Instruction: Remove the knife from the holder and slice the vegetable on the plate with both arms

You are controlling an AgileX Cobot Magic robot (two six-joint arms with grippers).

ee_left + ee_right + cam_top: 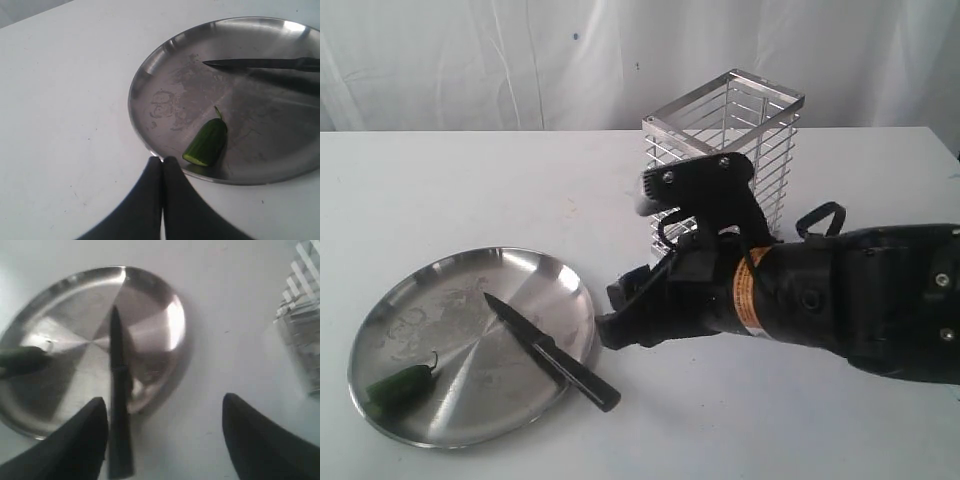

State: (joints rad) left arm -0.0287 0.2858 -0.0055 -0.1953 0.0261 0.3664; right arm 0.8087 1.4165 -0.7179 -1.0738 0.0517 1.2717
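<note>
The black knife (550, 352) lies free, its blade on the steel plate (390, 310) and its handle sticking out over the rim onto the table. A dark green vegetable (402, 385) with a cut end rests at the plate's left edge. My right gripper (615, 315) is open just right of the plate; in the right wrist view the knife's handle (119, 440) lies beside one finger, untouched by the other. My left gripper (162, 160) is shut and empty, its tips short of the plate. It does not show in the exterior view.
The silver wire holder (740, 150) stands upright behind my right arm, with nothing seen inside it. White table on all sides, a white curtain at the back.
</note>
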